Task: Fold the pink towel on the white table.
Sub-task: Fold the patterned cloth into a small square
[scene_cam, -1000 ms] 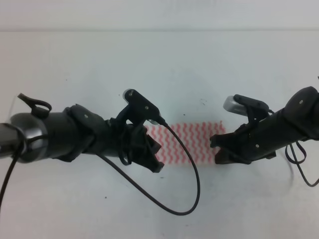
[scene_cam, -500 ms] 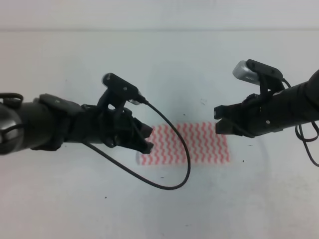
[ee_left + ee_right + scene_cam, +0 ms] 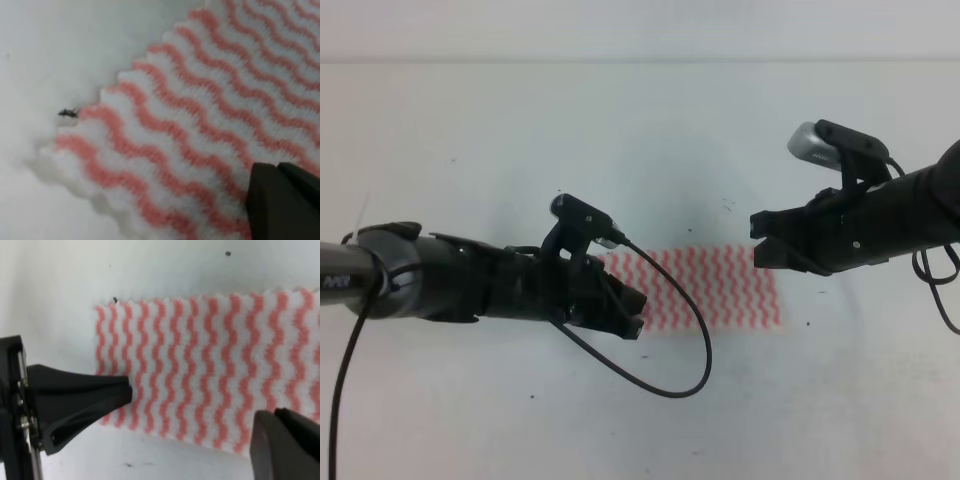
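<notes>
pink towel (image 3: 720, 288): lies flat on the white table (image 3: 620, 130)
left gripper (image 3: 628, 312): over towel's left edge, grip unclear
right gripper (image 3: 762, 240): jaws apart, above towel's right end

We find the pink towel (image 3: 720, 288) lying flat on the white table (image 3: 640, 130), near the middle of the exterior high view. It shows as a wide rectangular strip, longer across than deep. Its pattern is pink-red and white wavy zigzag stripes. The edges are scalloped. In the left wrist view, one corner of the pink towel (image 3: 200, 125) rests on the surface with a small dark speck at its edge. In the right wrist view, the pink towel (image 3: 210, 365) lies smooth. The white table is plain, with a few dark specks.
</notes>
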Controlling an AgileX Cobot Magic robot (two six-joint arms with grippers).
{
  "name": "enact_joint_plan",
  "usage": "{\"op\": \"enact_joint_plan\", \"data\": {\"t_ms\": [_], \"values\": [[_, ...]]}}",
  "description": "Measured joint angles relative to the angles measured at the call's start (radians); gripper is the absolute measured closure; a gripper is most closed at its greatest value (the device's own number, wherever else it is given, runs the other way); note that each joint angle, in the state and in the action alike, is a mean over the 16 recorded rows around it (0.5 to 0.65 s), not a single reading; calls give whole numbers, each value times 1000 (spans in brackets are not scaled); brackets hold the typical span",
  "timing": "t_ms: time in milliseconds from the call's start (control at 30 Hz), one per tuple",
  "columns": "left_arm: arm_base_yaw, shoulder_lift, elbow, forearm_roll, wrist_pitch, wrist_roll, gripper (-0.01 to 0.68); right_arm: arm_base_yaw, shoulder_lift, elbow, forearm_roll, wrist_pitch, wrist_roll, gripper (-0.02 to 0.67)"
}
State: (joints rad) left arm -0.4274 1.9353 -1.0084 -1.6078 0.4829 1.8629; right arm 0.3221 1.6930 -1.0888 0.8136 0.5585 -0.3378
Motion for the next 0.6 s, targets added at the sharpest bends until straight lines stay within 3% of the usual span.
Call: {"op": "enact_joint_plan", "data": {"t_ms": [600], "values": [[0, 24, -2, -15, 4, 22, 673, 0, 73, 0, -34, -81, 58, 621]]}}
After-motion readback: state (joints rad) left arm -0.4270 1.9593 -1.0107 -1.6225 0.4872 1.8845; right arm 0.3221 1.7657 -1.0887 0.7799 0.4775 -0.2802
